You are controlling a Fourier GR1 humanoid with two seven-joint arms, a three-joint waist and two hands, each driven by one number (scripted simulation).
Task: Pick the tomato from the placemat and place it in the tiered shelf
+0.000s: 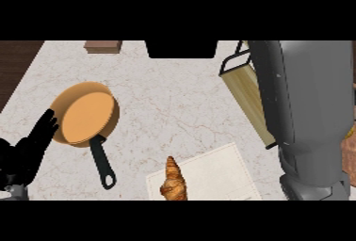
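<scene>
Rising over the tiered shelf (pixel 249 101) at right, the right forearm is hiding its hand and any tomato; fingers cannot be told. Left hand (pixel 28 150) is resting open.

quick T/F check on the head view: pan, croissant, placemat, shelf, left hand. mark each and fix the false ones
1. The frying pan lies on the counter with its black handle pointing toward the view's lower edge. True.
2. The croissant lies inside the pan. False: it sits at the placemat's left edge, apart from the pan.
3. A tomato shows on the placemat. False: no tomato is visible there.
4. The left hand is open at the view's left edge, beside the pan. True.
5. The tiered shelf stands at the view's left. False: it is at the right, partly hidden behind the grey right forearm.
</scene>
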